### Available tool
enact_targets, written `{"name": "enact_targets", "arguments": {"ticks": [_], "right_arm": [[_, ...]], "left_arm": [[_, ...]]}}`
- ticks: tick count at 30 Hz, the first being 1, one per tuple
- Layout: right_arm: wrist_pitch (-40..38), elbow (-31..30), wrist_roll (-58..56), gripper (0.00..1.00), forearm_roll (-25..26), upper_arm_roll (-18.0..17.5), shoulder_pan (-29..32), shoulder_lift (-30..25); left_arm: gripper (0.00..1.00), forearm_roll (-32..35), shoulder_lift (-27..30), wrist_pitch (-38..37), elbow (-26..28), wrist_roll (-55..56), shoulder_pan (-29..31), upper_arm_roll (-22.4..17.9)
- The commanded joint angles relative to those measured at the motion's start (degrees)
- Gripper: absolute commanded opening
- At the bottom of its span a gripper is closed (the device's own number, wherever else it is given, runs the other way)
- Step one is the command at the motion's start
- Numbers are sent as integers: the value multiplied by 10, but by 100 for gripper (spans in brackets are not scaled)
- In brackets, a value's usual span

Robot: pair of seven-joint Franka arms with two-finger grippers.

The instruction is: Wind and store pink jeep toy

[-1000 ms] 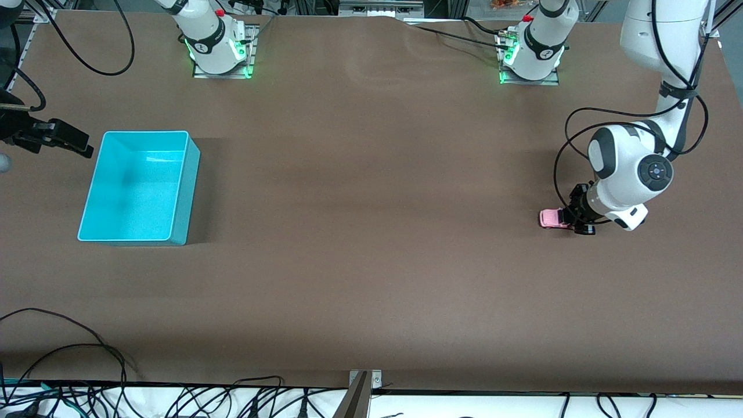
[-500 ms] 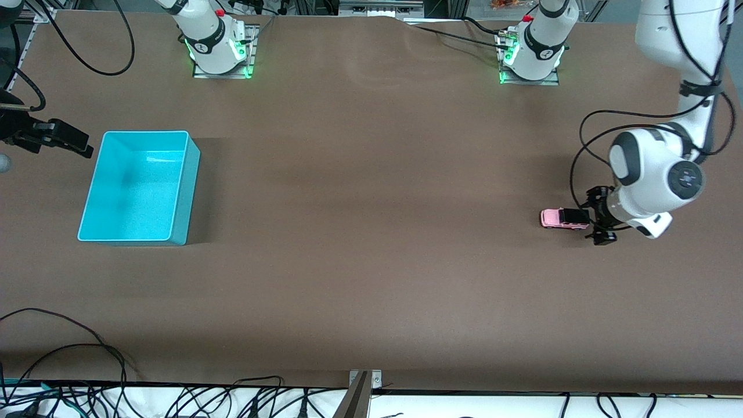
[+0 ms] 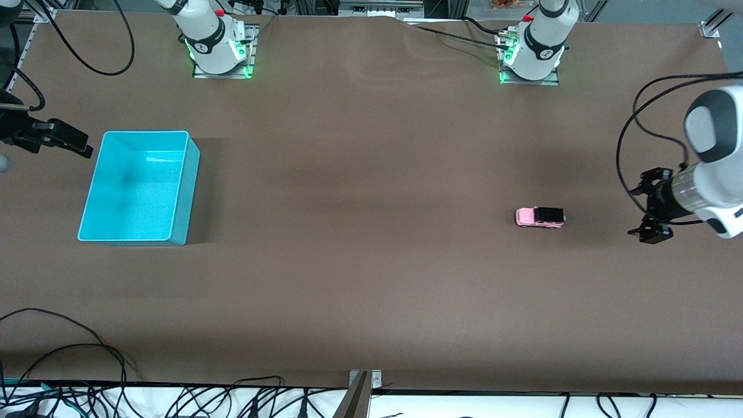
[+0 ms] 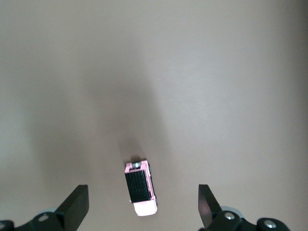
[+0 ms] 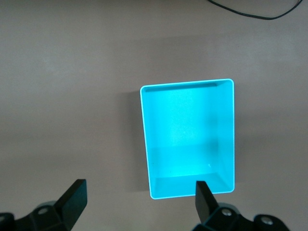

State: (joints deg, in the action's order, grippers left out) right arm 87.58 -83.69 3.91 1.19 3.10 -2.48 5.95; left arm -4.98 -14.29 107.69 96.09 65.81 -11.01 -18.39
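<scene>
1. The pink jeep toy [image 3: 540, 217] is seen resting on its wheels on the brown table [image 3: 371, 261], toward the left arm's end, free of any grip.
2. The left gripper [image 3: 649, 206] is held above the table near the jeep, further toward the left arm's end and apart from it; its 2 fingers [image 4: 77, 207] are spread wide with nothing between them.
3. In the left wrist view the jeep [image 4: 140, 188] is shown lying on bare table between the lines of the 2 spread fingers, untouched by either.
4. A teal bin [image 3: 139, 186] is placed at the right arm's end of the table, well apart from the jeep, and nothing is seen inside it.
5. The right gripper [image 3: 64, 139] waits in the air just beside the bin, at the table's edge; in the right wrist view its fingers [image 5: 72, 199] are shown spread and empty, with the bin [image 5: 188, 137] below.
</scene>
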Motion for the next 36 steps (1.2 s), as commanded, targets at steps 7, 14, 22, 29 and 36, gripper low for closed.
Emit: {"name": "enact_targets", "arguments": {"ticks": [7,14,22,29,36], "right_arm": [[-3,9,-6,100,6,-1,0,-1],[-3,10,-6,100,6,1,1,-1],[-2,10,-6,100,6,1,1,-1],[-2,10,-6,100,6,1,1,-1],[-2,10,-7,100,6,1,1,-1]], "left_arm": [[100,10,28,-38,-77,-274,-3,6],[100,10,28,-39,-99,-449,-16,16],[100,1,29,-56,-125,-572,-16,29],[100,-6,47,-57,-125,-583,-15,34],[100,-20,47,-57,-123,-583,-14,42]]}}
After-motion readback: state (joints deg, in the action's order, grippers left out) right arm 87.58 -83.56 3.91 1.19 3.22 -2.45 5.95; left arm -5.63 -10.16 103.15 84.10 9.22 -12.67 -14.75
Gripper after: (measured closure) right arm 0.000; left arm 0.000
